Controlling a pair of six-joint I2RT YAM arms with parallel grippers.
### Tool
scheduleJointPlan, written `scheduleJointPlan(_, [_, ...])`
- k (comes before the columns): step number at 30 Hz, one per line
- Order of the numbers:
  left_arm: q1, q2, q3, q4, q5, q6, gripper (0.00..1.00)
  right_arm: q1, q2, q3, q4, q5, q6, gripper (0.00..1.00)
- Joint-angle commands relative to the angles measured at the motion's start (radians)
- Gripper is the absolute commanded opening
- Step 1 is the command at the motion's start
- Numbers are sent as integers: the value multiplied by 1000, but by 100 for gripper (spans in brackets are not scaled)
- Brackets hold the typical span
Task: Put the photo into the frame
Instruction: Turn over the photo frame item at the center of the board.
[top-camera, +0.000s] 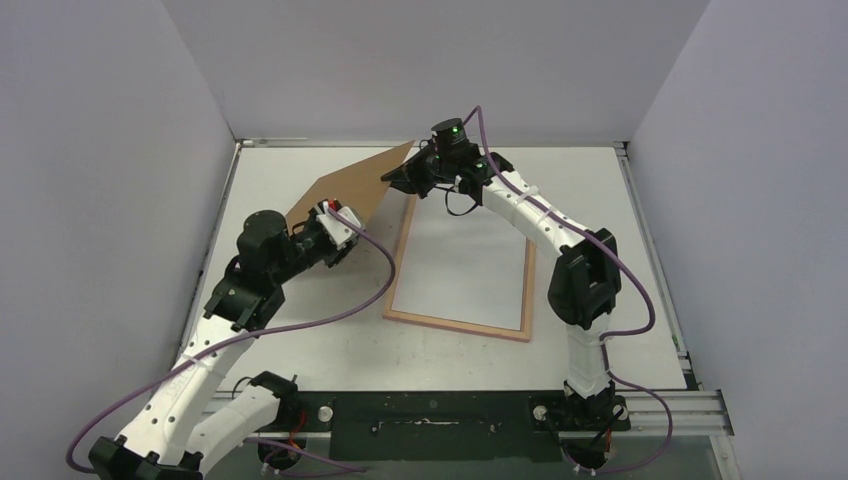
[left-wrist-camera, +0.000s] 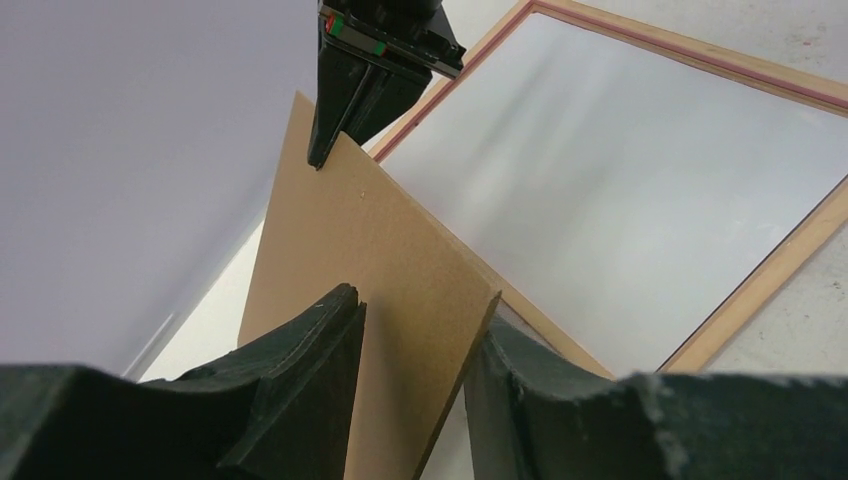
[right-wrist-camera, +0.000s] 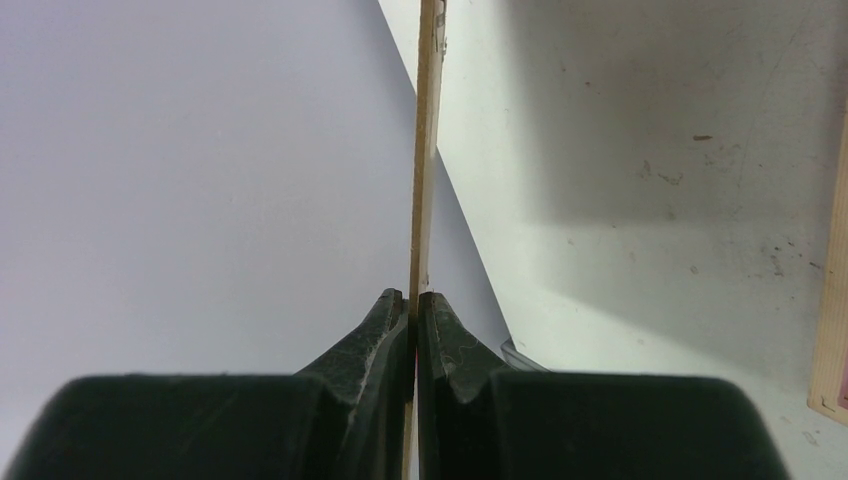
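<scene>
Presently, right gripper (right-wrist-camera: 412, 297) is clamped tight on the raised brown fibreboard backing panel (left-wrist-camera: 385, 245); left gripper (left-wrist-camera: 422, 305) straddles its lower edge part-open, hold unconfirmed. Thin wood-backed rectangular frame (top-camera: 455, 328) lies flat alongside. White sheet inside, judged the photo (top-camera: 463, 262) face-down: insertion apparently done, backing outstanding.

White arms (top-camera: 525, 208), black joints (top-camera: 585, 285), purple cables (top-camera: 330, 316)

Brown panel (top-camera: 345, 185) tilted betw. L fingers (top-camera: 328, 212), R fingers (top-camera: 392, 175) (R at far corner); frame (top-camera: 455, 326) flat beside.
</scene>
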Motion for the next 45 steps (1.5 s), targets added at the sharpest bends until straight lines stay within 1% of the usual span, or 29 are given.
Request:
scheduleJointPlan(1, [-4, 7, 57, 56, 21, 15, 31, 1, -15, 38, 88, -55, 21, 0])
scheduleJointPlan(3, [-3, 14, 63, 61, 21, 13, 22, 3, -11, 41, 87, -62, 19, 0])
scheduleJointPlan(6, [-4, 26, 81, 62, 26, 12, 2, 3, -8, 45, 89, -69, 16, 0])
scheduleJointPlan(7, [-4, 31, 88, 63, 25, 12, 0, 3, -9, 44, 94, -70, 17, 0])
scheduleJointPlan(9, [-4, 34, 91, 80, 14, -1, 0, 2, -10, 42, 101, -72, 20, 7])
scheduleJointPlan(10, [-4, 35, 92, 91, 8, -4, 0, 2, -11, 38, 109, -72, 24, 11])
scheduleJointPlan(12, [-4, 37, 91, 110, -7, -10, 0, 0, -19, 19, 136, -72, 39, 23])
scheduleJointPlan(13, [-3, 39, 95, 115, -22, -14, 0, -2, -22, 10, 147, -71, 44, 32])
scheduleJointPlan(14, [-4, 40, 100, 113, -34, -14, 0, -4, -26, 1, 159, -67, 46, 44])
scheduleJointPlan(16, [-4, 48, 107, 110, -54, -13, 0, -8, -42, -25, 210, -59, 52, 58])
scheduleJointPlan(17, [-4, 51, 111, 107, -62, -14, 0, -12, -53, -58, 275, -58, 52, 62])
scheduleJointPlan(18, [-2, 54, 114, 102, -73, -21, 0, -14, -67, -88, 376, -61, 54, 66])
scheduleJointPlan(19, [-2, 58, 118, 97, -89, -29, 0, -17, -79, -104, 436, -67, 53, 71])
scheduleJointPlan(20, [-1, 63, 121, 93, -109, -45, 0, -22, -87, -107, 455, -72, 37, 74])
scheduleJointPlan(22, [12, 71, 123, 93, -129, -76, 0, -35, -111, -121, 457, -71, -16, 76])
scheduleJointPlan(24, [35, 82, 133, 88, -133, -119, 0, -51, -143, -172, 556, -70, -29, 79])
scheduleJointPlan(27, [90, 102, 153, 85, -94, -186, 0, -76, -180, -201, 661, -106, -72, 80])
scheduleJointPlan(30, [143, 126, 173, 105, -133, -293, 0, -95, -199, -182, 681, -151, -172, 80])
scheduleJointPlan(32, [162, 139, 193, 105, -147, -332, 0, -109, -221, -179, 679, -166, -260, 80])
scheduleJointPlan(35, [171, 150, 220, 106, -148, -347, 0, -137, -242, -147, 627, -214, -415, 80])
scheduleJointPlan(39, [182, 163, 267, 102, -119, -367, 0, -158, -249, -64, 502, -301, -628, 79])
scheduleJointPlan(45, [204, 189, 368, 63, -142, -420, 0, -152, -277, 42, 252, -313, -981, 79])
